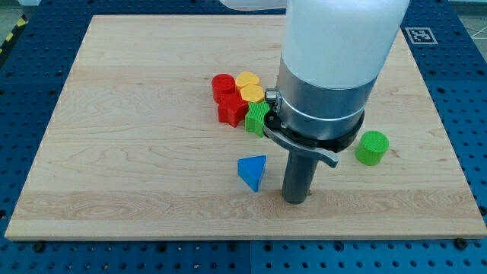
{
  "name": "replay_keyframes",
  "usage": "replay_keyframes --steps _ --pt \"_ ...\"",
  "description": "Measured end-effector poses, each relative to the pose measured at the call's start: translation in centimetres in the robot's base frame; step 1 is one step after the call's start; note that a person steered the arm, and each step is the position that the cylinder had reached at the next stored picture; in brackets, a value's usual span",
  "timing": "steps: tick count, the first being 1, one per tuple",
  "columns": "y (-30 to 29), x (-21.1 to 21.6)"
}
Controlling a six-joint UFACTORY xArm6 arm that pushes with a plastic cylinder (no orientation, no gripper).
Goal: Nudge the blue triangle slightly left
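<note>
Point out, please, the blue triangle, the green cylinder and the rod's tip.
blue triangle (253,172): camera view, front face.
green cylinder (372,148): camera view, its side wall.
my tip (294,200): camera view, the rod's bottom end, right of the triangle.

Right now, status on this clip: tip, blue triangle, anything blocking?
My tip down on the board, just to the view's right of the blue triangle, small gap. Board to the view's left of the triangle open. Red, yellow, green cluster sits toward the view's top.

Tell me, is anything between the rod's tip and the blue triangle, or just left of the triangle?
Nothing visible. My tip sits just to the view's right of the blue triangle, bare board between and beyond.
</note>
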State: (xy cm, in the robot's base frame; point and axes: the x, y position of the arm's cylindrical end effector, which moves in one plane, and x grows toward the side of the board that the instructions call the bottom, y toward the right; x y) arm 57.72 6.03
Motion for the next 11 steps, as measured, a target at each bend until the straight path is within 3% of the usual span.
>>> replay_keyframes --steps 11 --pt "-4.3 -2.6"
